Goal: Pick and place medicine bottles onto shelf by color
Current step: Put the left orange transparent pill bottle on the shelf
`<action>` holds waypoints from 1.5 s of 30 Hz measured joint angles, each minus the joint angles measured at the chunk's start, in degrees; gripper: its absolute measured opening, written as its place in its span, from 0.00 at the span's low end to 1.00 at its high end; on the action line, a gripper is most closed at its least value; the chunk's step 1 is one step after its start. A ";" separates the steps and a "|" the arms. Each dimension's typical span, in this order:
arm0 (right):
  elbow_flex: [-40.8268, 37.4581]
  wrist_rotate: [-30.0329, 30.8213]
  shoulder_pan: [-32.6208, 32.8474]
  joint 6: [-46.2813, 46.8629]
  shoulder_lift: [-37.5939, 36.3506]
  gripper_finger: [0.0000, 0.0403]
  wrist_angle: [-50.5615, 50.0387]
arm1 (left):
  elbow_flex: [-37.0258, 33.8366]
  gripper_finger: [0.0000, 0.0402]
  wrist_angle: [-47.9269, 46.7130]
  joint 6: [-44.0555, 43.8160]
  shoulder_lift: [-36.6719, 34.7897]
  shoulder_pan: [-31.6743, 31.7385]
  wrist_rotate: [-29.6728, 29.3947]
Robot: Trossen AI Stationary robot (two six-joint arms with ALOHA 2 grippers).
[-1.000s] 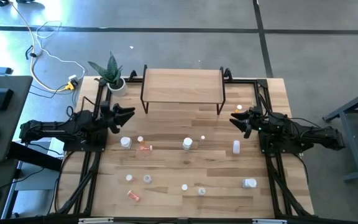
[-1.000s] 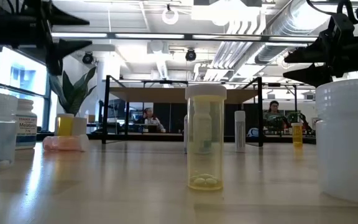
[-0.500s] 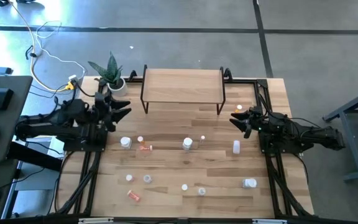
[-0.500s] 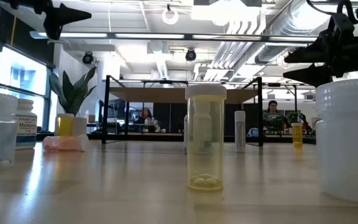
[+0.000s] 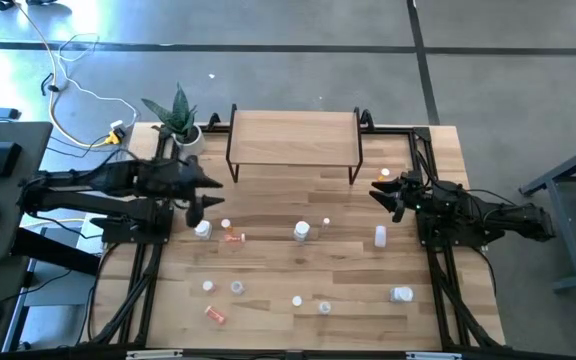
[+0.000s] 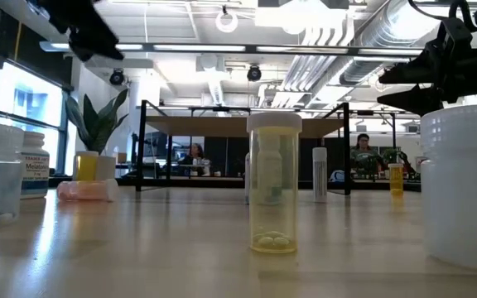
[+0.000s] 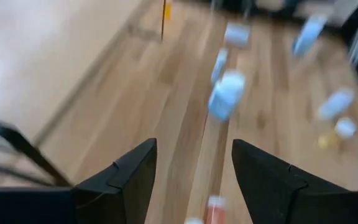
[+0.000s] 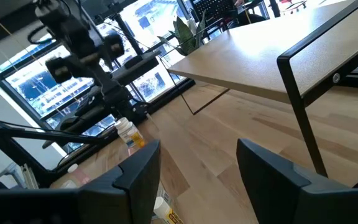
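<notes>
Pale plank boards make up the table (image 5: 298,265), which stands on a grey floor, with an open office hall behind it in the low view. At the table's far edge sits the shelf (image 5: 293,137), a light-wood board on thin black legs, with nothing on its top. A potted plant (image 5: 180,118) stands at the far left corner.

Medicine bottles (image 5: 301,232) are scattered over the middle and near part of the table, all of them below the shelf: a white-capped one (image 5: 202,229) at the left, an orange one (image 5: 233,238) lying just right of it, a white one (image 5: 380,236) toward the right, another white one (image 5: 401,294) near the right front, and an orange one (image 5: 214,314) lying at the near left. A small yellow-orange bottle (image 5: 384,175) stands by the shelf's right leg.

The left claw (image 5: 204,190) reaches in from the left and hangs above the table, near the white-capped bottle, its fingers (image 7: 124,177) spread apart and gripping nothing. The right claw (image 5: 380,192) waits at the right side near the yellow-orange bottle, its fingers (image 8: 135,171) likewise parted and bare.
</notes>
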 joint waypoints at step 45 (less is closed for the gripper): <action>0.01 0.01 0.01 0.00 0.00 0.50 0.00 | 0.02 0.50 -5.64 0.44 33.99 -4.57 2.33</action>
